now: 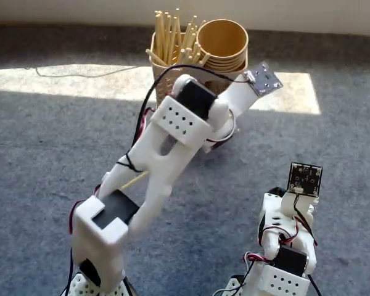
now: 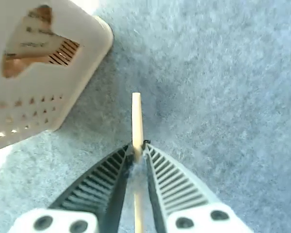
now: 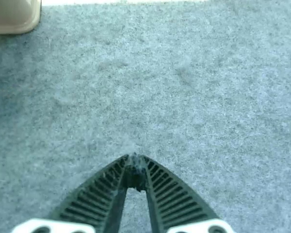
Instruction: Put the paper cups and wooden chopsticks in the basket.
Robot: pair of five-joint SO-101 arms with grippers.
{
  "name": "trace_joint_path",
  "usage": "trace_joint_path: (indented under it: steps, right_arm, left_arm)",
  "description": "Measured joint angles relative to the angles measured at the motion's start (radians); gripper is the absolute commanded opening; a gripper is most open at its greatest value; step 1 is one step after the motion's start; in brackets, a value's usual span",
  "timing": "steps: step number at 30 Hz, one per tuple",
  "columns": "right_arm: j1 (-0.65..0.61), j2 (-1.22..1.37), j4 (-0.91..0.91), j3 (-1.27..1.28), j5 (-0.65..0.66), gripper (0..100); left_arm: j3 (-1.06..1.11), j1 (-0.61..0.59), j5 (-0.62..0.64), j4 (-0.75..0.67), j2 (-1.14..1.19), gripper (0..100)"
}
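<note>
A beige basket (image 1: 162, 83) stands at the far side of the grey carpet. It holds a stack of paper cups (image 1: 224, 43) and a bundle of wooden chopsticks (image 1: 174, 38) standing upright. My left gripper (image 2: 137, 146) is shut on one wooden chopstick (image 2: 137, 119), which points forward over the carpet just beside the basket's wall (image 2: 43, 77). In the high view a tip of this chopstick (image 1: 134, 180) pokes out from under the stretched left arm. My right gripper (image 3: 134, 170) is shut with nothing in it, low over bare carpet near the front.
Sunlit patches lie on the carpet to either side of the basket. A thin cable (image 1: 80, 74) runs along the floor at the far left. A corner of the basket (image 3: 14, 17) is some way off from the right gripper.
</note>
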Motion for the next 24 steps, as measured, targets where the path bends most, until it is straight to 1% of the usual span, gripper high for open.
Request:
trace_joint_path:
  steps: [5,10,17,24]
  right_arm:
    - [0.0,0.0,0.0,0.0,0.0,0.6]
    - [0.0,0.0,0.0,0.0,0.0,0.6]
    - [0.0,0.0,0.0,0.0,0.0,0.6]
    - [0.0,0.0,0.0,0.0,0.0,0.6]
  left_arm:
    - [0.0,-0.012,0.0,-0.025,-0.19,0]
    - [0.0,-0.074,0.0,-0.115,-0.341,0]
    - [0.0,-0.118,0.0,-0.301,-0.44,0]
    - [0.0,-0.17,0.0,-0.539,-0.47,0]
